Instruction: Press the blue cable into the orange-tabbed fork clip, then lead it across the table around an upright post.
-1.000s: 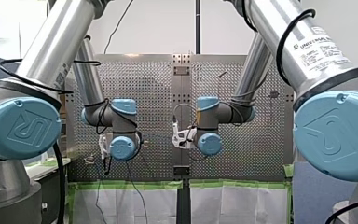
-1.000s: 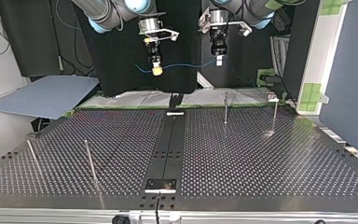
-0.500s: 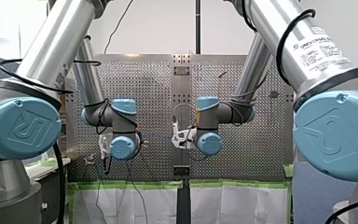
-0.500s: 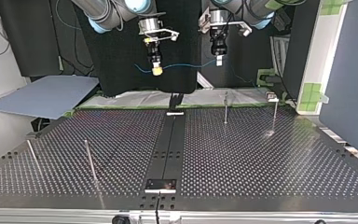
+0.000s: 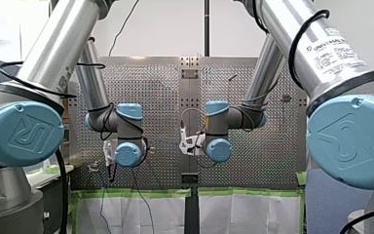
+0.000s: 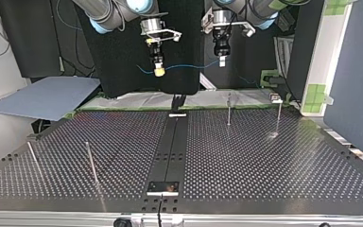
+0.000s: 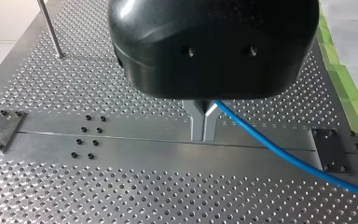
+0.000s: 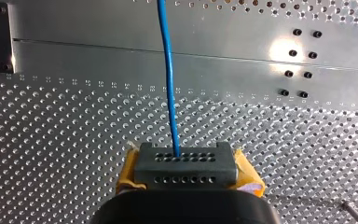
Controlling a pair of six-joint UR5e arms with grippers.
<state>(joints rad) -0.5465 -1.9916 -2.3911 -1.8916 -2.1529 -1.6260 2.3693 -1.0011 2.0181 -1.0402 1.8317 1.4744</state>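
Jaws of left arm [image 6: 224, 19] and right arm [image 6: 123, 9] clamped on blue cable [image 8: 168, 74], pointing down, high above table [image 6: 264, 156]

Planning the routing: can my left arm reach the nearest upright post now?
Probably yes: nothing stands between my left gripper and the post; the blue cable, held also by my right gripper, may limit it.

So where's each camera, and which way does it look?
Front view: behind the arms, looking over the table; my left arm and my right arm at its sides.
Top view: across the table, facing the arms; my right gripper and my left gripper at its top.
Left wrist view: on my left wrist, looking down its metal fingers.
Right wrist view: on my right wrist, looking past its yellow pads.
Top and wrist views share the blue cable.
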